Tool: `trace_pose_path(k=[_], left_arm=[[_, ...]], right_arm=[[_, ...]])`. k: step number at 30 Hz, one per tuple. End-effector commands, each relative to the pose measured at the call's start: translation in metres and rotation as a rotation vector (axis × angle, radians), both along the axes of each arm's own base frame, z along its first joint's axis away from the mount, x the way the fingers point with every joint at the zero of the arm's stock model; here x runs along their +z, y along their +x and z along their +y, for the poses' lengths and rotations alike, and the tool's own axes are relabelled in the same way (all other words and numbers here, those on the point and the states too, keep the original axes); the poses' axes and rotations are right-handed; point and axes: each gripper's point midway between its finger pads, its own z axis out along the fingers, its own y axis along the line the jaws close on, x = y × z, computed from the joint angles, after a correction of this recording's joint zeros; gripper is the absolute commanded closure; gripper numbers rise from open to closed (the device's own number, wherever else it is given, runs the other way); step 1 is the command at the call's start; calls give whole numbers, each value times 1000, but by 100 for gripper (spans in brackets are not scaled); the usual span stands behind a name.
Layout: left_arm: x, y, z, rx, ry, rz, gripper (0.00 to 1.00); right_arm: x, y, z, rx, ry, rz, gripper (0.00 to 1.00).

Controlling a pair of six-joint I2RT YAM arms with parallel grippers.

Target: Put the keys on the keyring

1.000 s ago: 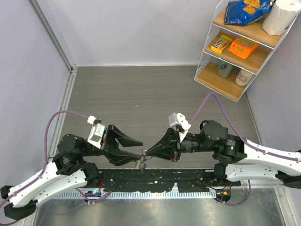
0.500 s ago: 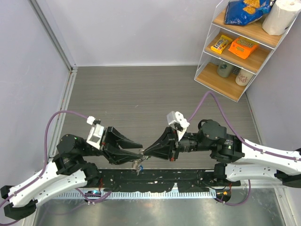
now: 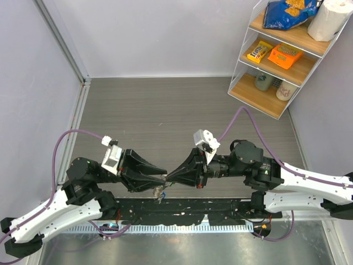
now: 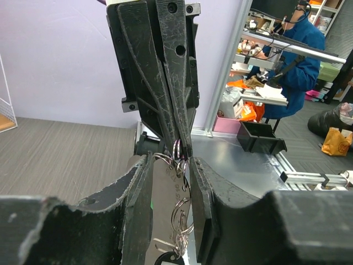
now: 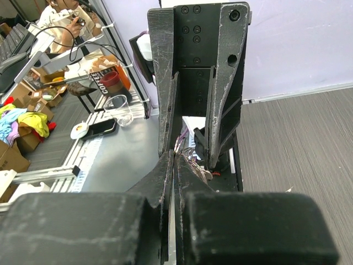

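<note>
My two grippers meet tip to tip above the table's near edge. My left gripper [image 3: 162, 178] is closing around a flat silvery key [image 4: 165, 204] with stamped numbers. The rest of the keys [image 3: 159, 193] and several small rings hang below it, with a black key head [image 4: 168, 259] at the bottom. My right gripper [image 3: 169, 177] is shut on the thin keyring [image 4: 177, 149], pinched at its tips just above the left fingers [image 4: 140, 199]. In the right wrist view the right gripper [image 5: 175, 157] is shut, with ring wire [image 5: 193, 161] beside it and the left fingers [image 5: 223, 83] beyond.
A white wire shelf [image 3: 278, 55] stands at the back right with snack boxes, a chip bag, a paper towel roll and cups. A black strip [image 3: 187, 210] runs along the near edge below the grippers. Purple cables [image 3: 66, 138] loop from both arms.
The right gripper has shifted a little to the left, still tip to tip with the left one. The hanging keys moved left with it. The right wrist has rolled slightly.
</note>
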Motion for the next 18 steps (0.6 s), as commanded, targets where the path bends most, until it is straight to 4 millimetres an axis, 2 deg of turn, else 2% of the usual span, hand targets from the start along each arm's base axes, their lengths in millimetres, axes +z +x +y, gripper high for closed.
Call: trace_pose_path(k=[1,5,11,13,15,18], left_arm=[[19,0,4,15,-60,-22,64],[17,1,2,13,-50,-14,72],[14,1,2,12,-40,-11,75],[13,2,2,17,-37,-10,84],[12,3,2,24,-35,-4,100],[11,5,2,31,-32,-2,100]], right_arm=[[48,-2,-6,2,140,-27,94],[49,-3,-8,1,155,-29,95],[54,-4,-11,3,178,-40,94],[55,-3,-11,-1,181,-45,94],[55,-4,-11,0,188,-49,95],[56,-4,-12,-2,194,-53,95]])
